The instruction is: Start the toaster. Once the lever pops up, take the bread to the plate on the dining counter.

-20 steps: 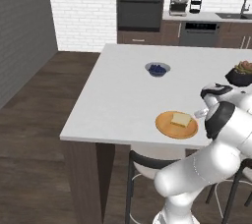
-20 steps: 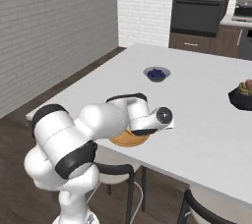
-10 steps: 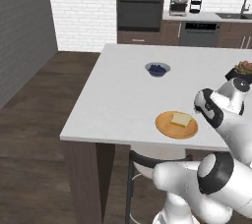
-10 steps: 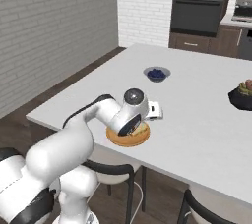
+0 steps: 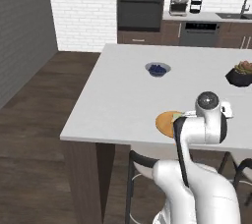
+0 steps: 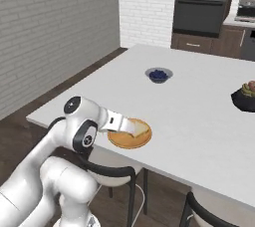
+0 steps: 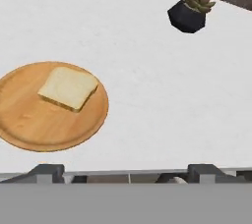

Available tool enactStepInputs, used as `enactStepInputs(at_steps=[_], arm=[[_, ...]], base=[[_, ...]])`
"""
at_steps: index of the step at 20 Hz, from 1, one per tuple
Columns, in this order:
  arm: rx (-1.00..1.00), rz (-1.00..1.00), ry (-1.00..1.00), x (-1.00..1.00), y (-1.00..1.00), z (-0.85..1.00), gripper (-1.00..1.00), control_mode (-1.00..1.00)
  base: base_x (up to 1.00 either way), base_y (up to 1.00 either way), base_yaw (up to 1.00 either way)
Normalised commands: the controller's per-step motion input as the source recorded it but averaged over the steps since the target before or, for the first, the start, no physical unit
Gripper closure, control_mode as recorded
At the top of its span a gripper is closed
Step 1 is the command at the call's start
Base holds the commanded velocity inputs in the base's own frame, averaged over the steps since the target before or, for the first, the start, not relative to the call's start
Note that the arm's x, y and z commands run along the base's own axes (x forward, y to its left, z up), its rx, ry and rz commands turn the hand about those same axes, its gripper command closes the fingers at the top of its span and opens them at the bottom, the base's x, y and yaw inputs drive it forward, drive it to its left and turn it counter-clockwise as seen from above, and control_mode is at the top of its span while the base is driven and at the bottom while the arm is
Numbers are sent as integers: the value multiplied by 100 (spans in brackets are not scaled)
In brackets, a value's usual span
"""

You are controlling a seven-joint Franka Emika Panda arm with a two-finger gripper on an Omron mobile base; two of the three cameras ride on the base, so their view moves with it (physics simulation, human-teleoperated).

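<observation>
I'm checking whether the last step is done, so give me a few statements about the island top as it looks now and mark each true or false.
1. The bread lies flat on the plate. True.
2. The claw is shut on the bread. False: it is open and holds nothing, with the bread lying apart from its fingertips.
3. The plate sits on the dining counter near its front edge. True.
4. The bowl of blue berries stands on the plate. False: it stands apart, farther back on the counter.
5. The dark pot with a plant has tipped over. False: it stands upright.
</observation>
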Motion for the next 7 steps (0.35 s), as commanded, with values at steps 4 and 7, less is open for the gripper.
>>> enactStepInputs(at_steps=[4,7], arm=[[0,-7,-6,-100,25,52,-100,-100],[7,11,0,-100,34,59,-100,-100]], base=[[0,0,0],[0,0,0]])
